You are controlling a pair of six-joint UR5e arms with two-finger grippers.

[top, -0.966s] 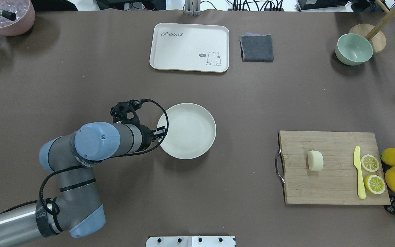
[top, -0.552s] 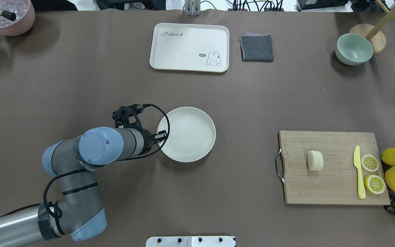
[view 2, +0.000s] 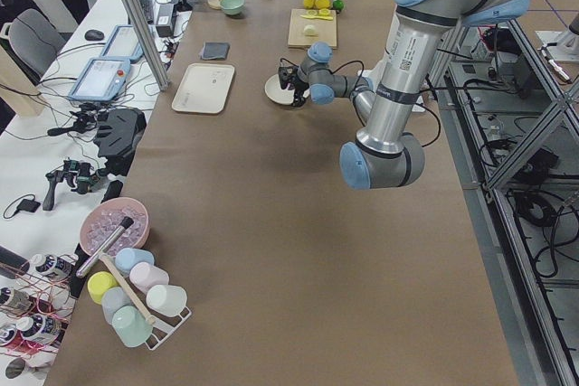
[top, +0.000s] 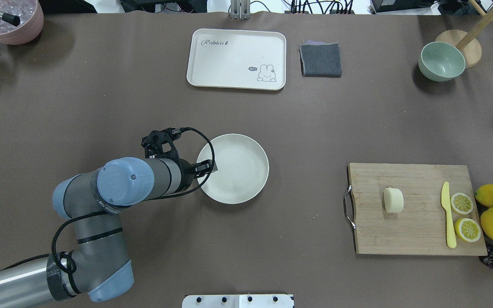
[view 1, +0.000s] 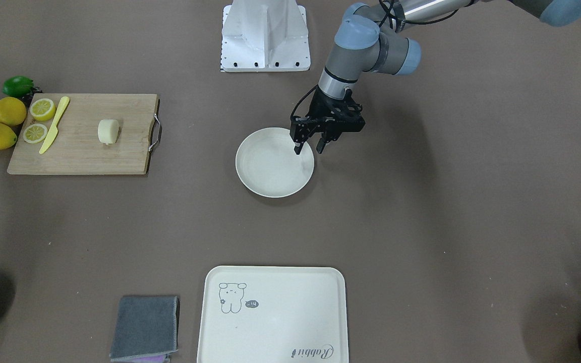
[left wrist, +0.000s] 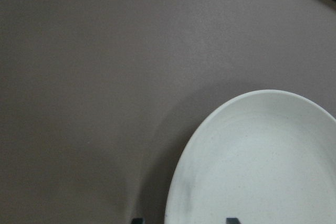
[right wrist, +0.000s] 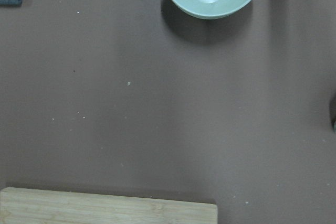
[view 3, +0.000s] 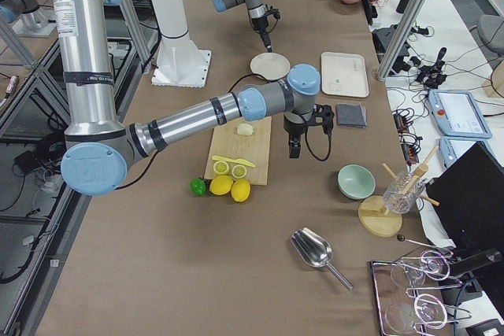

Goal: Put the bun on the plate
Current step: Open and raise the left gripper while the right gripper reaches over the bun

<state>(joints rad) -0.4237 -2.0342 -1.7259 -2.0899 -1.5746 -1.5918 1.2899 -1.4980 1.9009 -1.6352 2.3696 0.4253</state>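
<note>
Honestly, left tool [view 1: 309, 149] is spread astride the plate [view 1: 270, 176] rim, having just let go of it; bun [view 1: 108, 130] sits untouched on the board [view 1: 78, 156].

Left gripper [view 1: 309, 147] downward, jaws apart; right arm [view 3: 197, 118] outstretched, right gripper [view 3: 293, 150] downward, its jaw state unclear

On my overhead feed the brown table [top: 101, 107] has the plate [top: 263, 169] roughly dead centre. From it: tray [top: 193, 55] at 12 o'clock, grey cloth [top: 320, 60] at 1, green bowl [top: 441, 61] at 2, cutting board [top: 417, 231] around 3.
</note>
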